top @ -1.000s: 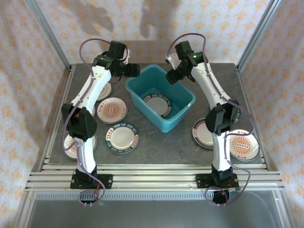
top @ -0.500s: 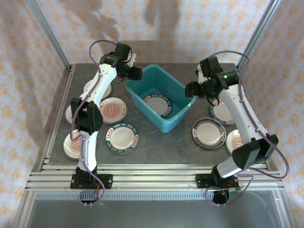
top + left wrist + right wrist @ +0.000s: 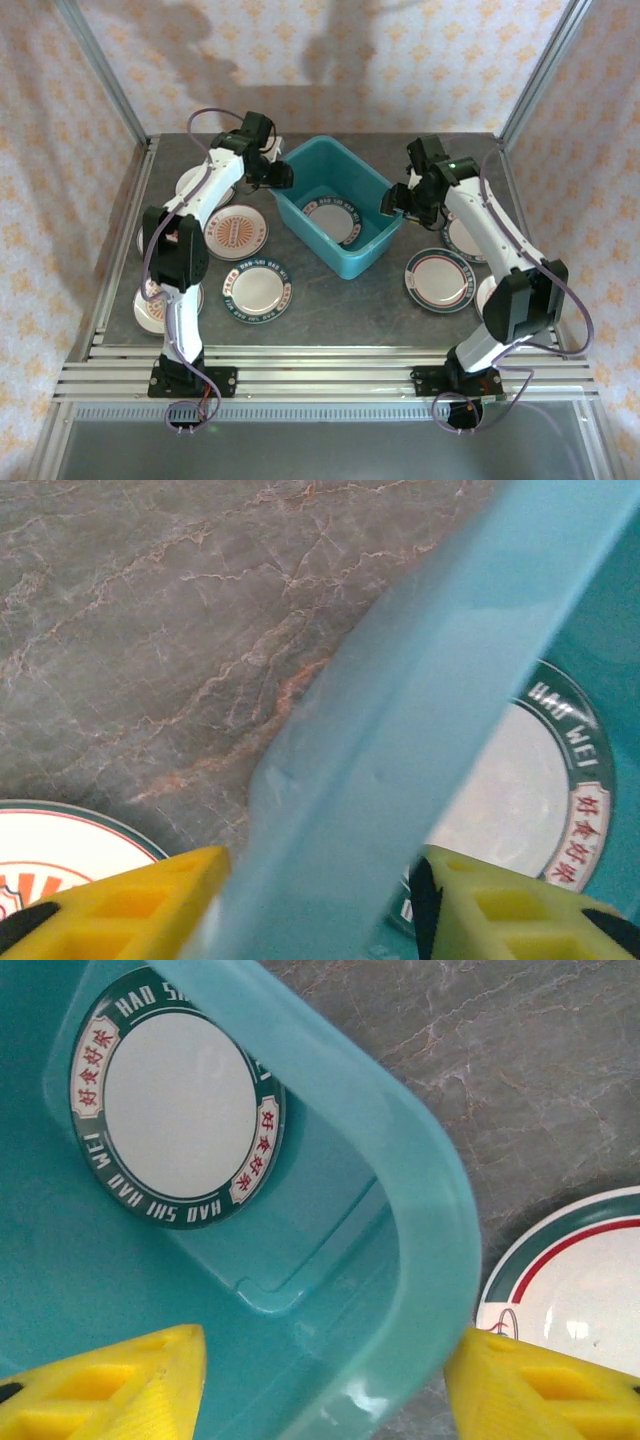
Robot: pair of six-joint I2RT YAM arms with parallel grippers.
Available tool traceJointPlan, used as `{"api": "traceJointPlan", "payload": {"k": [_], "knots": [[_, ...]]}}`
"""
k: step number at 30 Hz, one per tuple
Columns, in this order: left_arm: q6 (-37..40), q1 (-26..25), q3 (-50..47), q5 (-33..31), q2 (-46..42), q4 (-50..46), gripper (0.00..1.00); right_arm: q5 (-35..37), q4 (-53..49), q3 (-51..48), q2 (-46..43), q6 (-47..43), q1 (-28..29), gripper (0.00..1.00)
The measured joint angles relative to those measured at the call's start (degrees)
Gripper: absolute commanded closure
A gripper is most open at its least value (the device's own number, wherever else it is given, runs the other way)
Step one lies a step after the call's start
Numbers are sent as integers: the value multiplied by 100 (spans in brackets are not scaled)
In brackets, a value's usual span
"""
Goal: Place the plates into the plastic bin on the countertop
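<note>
astride plastic bin (image 3: 352,262) wall | left hand (image 3: 315,868) open | right hand (image 3: 325,1352) open | plates (image 3: 235,232) flanking

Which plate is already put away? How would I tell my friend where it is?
Find the blue bin in the middle of the grey countertop. One plate lies flat inside it, pale in the centre with a dark green lettered rim. A lookalike plate sits out on the countertop, but this one is inside the bin.

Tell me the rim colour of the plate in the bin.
Plate rim: dark green with white lettering and red-character panels; clearest in right wrist view.
</note>
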Motion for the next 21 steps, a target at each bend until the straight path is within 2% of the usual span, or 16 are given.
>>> {"api": "traceJointPlan", "payload": {"k": [7, 12, 17, 21], "knots": [[-439, 33, -922, 87, -752, 262, 54, 98, -151, 774, 767, -96, -131, 39], [-706, -105, -1427, 105, -1172, 374, 49, 101, -208, 1366, 1270, -286, -326, 39], [-809, -422, -1790, 127, -1443, 367, 29, 81, -245, 2107, 1829, -629, -518, 36], [-837, -546, -1875, 81, -1582, 343, 23, 79, -358, 2752, 2291, -857, -553, 34]]}}
